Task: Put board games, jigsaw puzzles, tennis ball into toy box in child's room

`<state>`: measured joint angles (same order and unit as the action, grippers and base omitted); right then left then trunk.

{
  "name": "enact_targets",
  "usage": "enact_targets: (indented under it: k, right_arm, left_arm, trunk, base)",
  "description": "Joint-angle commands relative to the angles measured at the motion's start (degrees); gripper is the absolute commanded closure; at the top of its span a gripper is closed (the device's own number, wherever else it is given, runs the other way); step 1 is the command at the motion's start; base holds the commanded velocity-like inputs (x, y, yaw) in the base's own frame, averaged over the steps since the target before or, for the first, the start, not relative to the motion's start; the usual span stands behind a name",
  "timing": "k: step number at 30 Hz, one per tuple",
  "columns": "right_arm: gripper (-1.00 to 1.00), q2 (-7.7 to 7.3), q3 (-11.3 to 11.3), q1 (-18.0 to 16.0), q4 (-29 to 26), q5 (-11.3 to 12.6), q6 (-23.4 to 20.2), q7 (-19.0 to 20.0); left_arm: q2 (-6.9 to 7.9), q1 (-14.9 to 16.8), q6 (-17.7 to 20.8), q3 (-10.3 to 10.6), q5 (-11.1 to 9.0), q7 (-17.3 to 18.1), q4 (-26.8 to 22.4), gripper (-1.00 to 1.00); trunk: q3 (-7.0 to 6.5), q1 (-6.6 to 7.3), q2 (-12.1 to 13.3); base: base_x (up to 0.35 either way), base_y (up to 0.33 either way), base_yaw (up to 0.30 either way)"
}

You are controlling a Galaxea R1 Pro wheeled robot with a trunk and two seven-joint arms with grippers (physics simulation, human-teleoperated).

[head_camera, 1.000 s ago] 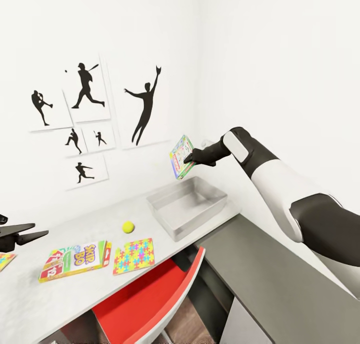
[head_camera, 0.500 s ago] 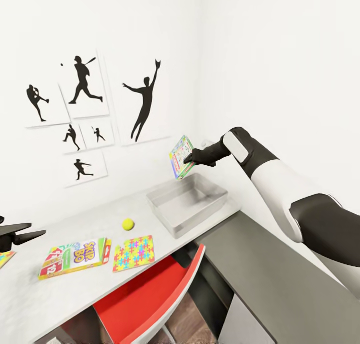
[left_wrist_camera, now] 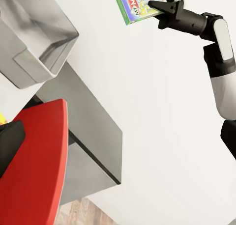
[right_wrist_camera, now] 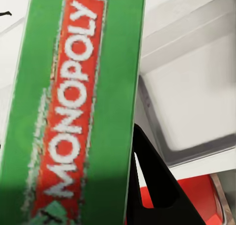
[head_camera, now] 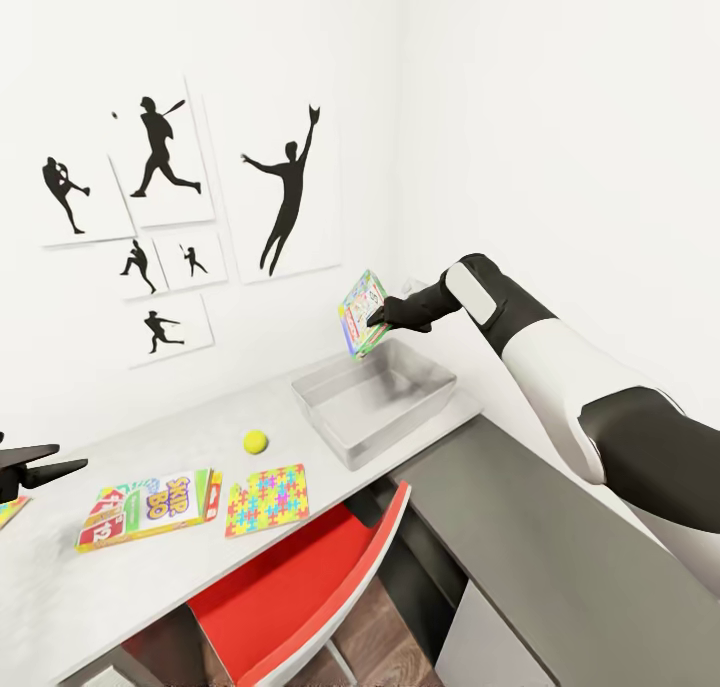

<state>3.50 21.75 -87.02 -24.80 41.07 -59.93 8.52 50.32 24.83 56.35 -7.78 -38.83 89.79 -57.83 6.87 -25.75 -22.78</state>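
Observation:
My right gripper (head_camera: 374, 317) is shut on the green board game (head_camera: 360, 312), held tilted on edge above the far rim of the toy box (head_camera: 375, 402), which holds nothing I can see. The right wrist view shows the game's MONOPOLY side (right_wrist_camera: 73, 112) against a black finger (right_wrist_camera: 152, 185), the toy box (right_wrist_camera: 196, 87) below. On the table (head_camera: 120, 582) lie the tennis ball (head_camera: 256, 441), the SKIP-BO board game (head_camera: 150, 505) and a jigsaw puzzle (head_camera: 267, 498). A second puzzle's corner (head_camera: 8, 512) peeks in at the left edge. My left gripper (head_camera: 62, 461) hovers open there.
A red chair (head_camera: 290, 597) is tucked under the table's front edge. The lower dark-grey section (head_camera: 540, 547) runs along the right wall. Baseball silhouette pictures (head_camera: 160, 167) hang on the wall behind. In the left wrist view I see the toy box (left_wrist_camera: 34, 38) and the chair (left_wrist_camera: 34, 161).
The head view has shifted a little, sliding the wall pictures and the table's things left. My right gripper keeps the green game in the same place over the toy box.

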Motion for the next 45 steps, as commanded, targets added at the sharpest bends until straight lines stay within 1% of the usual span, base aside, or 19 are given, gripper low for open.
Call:
enact_targets:
  k: [1, 45]
  right_arm:
    - [1.00, -0.02, 0.2, -0.1, 0.0, -0.5, -0.1, 0.6]
    - [1.00, 0.05, 0.2, -0.1, -0.1, -0.5, -0.1, 0.6]
  left_arm:
    - [0.03, 0.0, 0.6, 0.0, 0.0, 0.2, 0.0, -1.00]
    - [0.13, 0.0, 0.5, -0.2, 0.0, 0.2, 0.0, -1.00]
  trunk:
    - [0.23, -0.04, -0.1]
    - [4.41, -0.04, -0.1]
  base:
    - [0.000, 0.000, 0.000]
    - [0.000, 0.000, 0.000]
